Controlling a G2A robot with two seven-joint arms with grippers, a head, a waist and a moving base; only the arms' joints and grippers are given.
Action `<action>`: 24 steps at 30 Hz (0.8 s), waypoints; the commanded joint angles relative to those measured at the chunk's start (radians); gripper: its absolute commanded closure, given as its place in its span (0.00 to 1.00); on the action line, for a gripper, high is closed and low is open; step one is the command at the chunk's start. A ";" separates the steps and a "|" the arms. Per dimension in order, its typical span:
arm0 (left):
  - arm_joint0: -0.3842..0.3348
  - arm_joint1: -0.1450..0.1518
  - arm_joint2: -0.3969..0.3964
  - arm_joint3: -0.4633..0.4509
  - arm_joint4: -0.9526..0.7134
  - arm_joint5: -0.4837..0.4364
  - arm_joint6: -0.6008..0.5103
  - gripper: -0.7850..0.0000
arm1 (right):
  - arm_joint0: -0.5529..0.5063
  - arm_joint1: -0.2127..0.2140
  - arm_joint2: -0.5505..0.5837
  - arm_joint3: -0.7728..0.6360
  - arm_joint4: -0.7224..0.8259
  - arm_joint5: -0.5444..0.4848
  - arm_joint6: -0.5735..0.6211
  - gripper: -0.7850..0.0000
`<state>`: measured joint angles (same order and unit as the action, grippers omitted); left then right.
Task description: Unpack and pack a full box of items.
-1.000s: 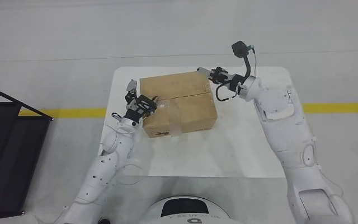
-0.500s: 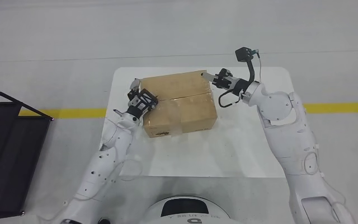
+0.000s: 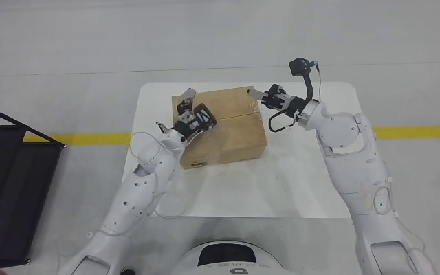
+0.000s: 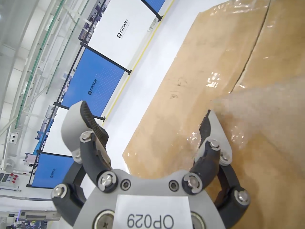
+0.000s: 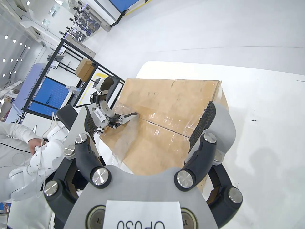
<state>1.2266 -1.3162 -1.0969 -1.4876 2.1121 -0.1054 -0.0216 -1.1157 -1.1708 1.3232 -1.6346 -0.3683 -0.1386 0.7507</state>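
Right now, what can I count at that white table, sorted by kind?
1 white table
1 cardboard box on it
2 grippers: left gripper, right gripper
Total: 4

**Box contents unseen; tape a blur at the left wrist**

The cardboard box (image 3: 230,127) has its top flaps closed, so what it holds is hidden. In the top view, the left gripper (image 3: 193,114) and its arm cover the box's left end, and the print on the box's near side is too small to read. In the left wrist view the box runs off the frame's edge. A loose piece of clear tape (image 4: 257,101) close to the lens is blurred and veils one fingertip. Whether the right gripper (image 3: 263,95) touches the box's far right corner cannot be told. At the left edge of the top view a black rack (image 3: 17,185) is cut off.
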 commanded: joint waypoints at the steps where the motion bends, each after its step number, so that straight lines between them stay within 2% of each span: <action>1: -0.020 -0.003 0.011 0.005 0.003 -0.010 -0.009 0.00 | 0.000 0.000 0.000 0.000 0.000 0.000 0.000 0.00; 11: -0.126 -0.029 0.088 0.050 -0.009 -0.052 -0.043 0.00 | 0.000 0.000 0.000 0.000 0.000 0.000 0.000 0.00; 17: -0.172 -0.049 0.131 0.090 -0.044 -0.041 -0.047 0.00 | 0.000 0.000 0.000 0.000 0.000 0.000 0.000 0.00; 20: -0.167 -0.052 0.112 0.086 -0.082 -0.006 -0.039 0.00 | 0.000 0.000 0.000 0.000 0.000 0.000 0.000 0.00; 24: -0.115 -0.040 0.044 0.034 -0.110 0.036 -0.010 0.00 | 0.000 0.000 0.000 0.000 0.000 0.000 0.000 0.00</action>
<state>1.0933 -1.3605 -1.0314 -1.4333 2.0056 -0.0771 -0.0421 -1.1157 -1.1708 1.3232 -1.6346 -0.3683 -0.1386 0.7507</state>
